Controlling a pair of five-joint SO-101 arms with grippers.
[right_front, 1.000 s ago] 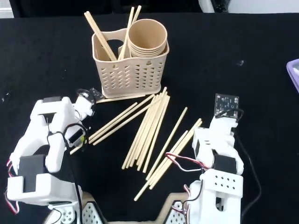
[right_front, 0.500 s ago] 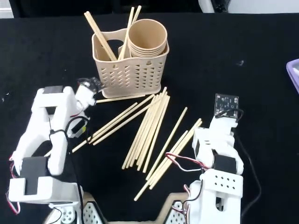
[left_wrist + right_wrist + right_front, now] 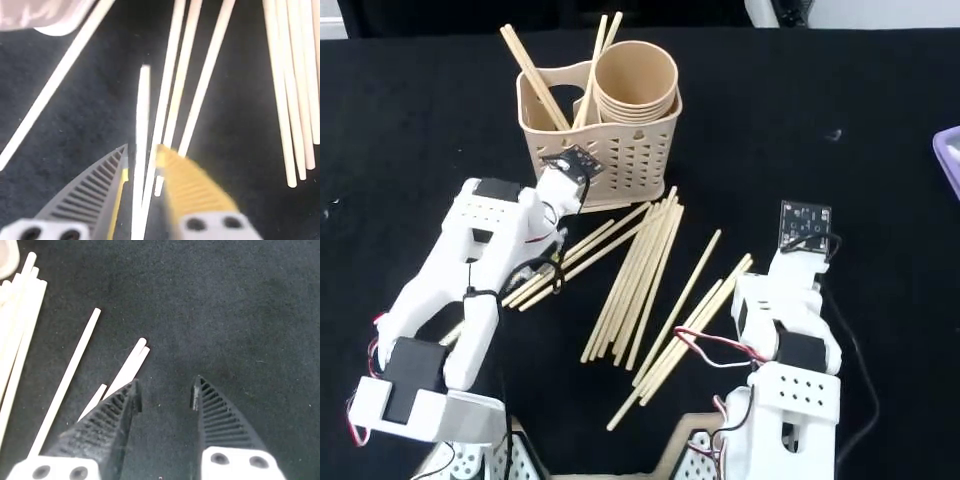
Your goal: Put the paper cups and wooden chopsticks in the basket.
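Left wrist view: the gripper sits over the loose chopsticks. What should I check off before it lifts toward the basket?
1. Some chopsticks are inside the left gripper: not yet, they lie on the table below it.
2. Grip tight on them: not yet.
3. The basket is upright, with room beside the sticks already in it: ok.
4. The paper cups are seated in the basket: ok.
5. The right gripper is open and away from the left gripper: ok.
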